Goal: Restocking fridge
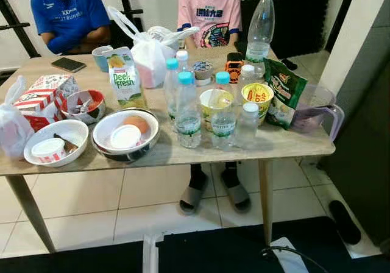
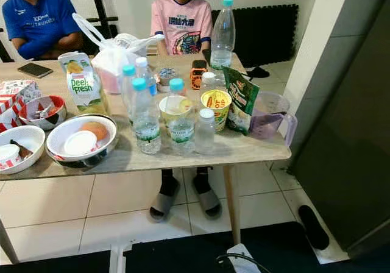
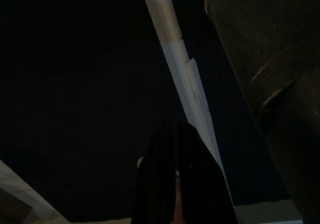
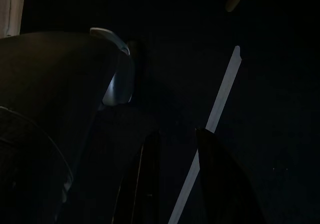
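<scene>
On the wooden table, a cluster of blue-capped water bottles stands near the front edge, right beside the Deeli Fresh juice carton and two instant noodle cups. Both arms hang low in the dark: left gripper looks pinched together with nothing in it, right gripper has its fingers spread apart, empty too.

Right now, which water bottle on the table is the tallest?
The big clear bottle with the teal cap at the far right corner of the table, standing alone behind the green snack bag. The others are short ones clustered near the front.
</scene>
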Robot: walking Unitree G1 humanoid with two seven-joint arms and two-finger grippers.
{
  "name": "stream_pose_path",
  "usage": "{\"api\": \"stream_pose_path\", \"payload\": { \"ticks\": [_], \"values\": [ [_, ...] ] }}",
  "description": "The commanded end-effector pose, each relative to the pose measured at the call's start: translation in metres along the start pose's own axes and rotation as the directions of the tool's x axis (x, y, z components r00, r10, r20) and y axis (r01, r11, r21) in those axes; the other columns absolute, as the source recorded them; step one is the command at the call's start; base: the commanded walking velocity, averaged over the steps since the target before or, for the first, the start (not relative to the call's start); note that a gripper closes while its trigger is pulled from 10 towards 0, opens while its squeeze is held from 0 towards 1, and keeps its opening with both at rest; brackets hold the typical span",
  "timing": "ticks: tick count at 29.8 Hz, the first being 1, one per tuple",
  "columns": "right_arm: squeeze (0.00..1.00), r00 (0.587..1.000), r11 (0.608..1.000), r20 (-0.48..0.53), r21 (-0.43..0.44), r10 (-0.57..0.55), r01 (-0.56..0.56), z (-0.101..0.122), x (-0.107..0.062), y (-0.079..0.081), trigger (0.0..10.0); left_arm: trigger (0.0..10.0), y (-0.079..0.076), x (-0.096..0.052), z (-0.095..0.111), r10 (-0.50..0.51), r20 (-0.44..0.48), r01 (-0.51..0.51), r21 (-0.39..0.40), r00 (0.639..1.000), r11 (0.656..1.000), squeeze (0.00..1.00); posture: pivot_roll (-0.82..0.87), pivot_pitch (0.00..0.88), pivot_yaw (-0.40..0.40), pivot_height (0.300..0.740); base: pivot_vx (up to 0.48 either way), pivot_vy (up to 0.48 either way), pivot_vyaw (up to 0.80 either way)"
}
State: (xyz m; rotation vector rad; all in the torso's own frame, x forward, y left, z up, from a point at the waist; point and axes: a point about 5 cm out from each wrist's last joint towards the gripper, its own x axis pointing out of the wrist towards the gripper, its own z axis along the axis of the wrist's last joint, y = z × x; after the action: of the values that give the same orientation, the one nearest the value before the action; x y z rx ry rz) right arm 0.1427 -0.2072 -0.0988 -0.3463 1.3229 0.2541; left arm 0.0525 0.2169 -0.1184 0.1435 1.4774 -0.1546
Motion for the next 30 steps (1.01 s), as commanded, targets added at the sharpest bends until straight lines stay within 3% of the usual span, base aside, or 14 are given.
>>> {"api": "stream_pose_path", "payload": {
  "ticks": [1,30],
  "values": [
    [0.0,1.0,1.0,0.005,0.0,-0.007,0.007,0.0014,-0.0001,-0.0008,10.0,10.0,-0.0005,-0.0026,0.045,-0.005,0.171,0.005,-0.001,0.985,1.0,0.0,-0.02,0.0,0.011,0.74,0.0,0.0,-0.75],
    [0.0,1.0,1.0,0.002,0.002,0.003,-0.003,0.0022,-0.0001,0.0001,10.0,10.0,0.0013,-0.0031,0.0464,0.009,0.185,-0.005,-0.017,0.983,1.0,0.0,-0.02,0.0,0.018,0.74,0.0,0.0,-0.75]
  ]
}}
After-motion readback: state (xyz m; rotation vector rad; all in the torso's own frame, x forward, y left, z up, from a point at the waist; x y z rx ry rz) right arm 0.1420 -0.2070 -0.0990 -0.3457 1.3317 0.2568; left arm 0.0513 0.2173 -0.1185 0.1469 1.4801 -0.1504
